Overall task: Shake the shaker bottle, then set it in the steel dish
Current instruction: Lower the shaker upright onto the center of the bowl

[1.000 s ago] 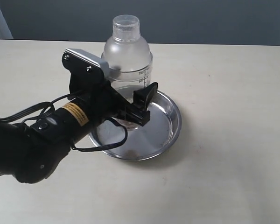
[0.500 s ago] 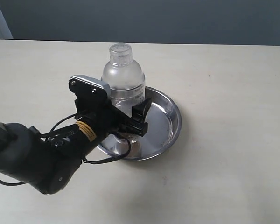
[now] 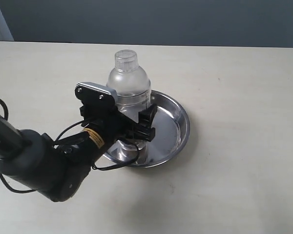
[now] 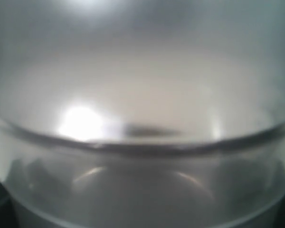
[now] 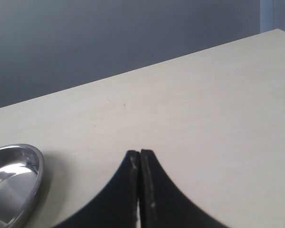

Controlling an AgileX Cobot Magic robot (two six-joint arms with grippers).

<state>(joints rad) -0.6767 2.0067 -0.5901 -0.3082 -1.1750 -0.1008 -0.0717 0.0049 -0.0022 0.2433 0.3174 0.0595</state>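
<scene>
The jaws of the left gripper (image 3: 131,117) are closed on the one shaker bottle (image 3: 129,84), which is held upright inside the one steel dish (image 3: 179,124), toward its left side. The right gripper (image 5: 140,166) is seen with its jaws pressed together, empty, above the table (image 3: 234,87) well to the right of the dish.

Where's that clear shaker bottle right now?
Exterior view: the shaker bottle is upright left of centre, in the left half of the steel dish, held by the left gripper.
</scene>
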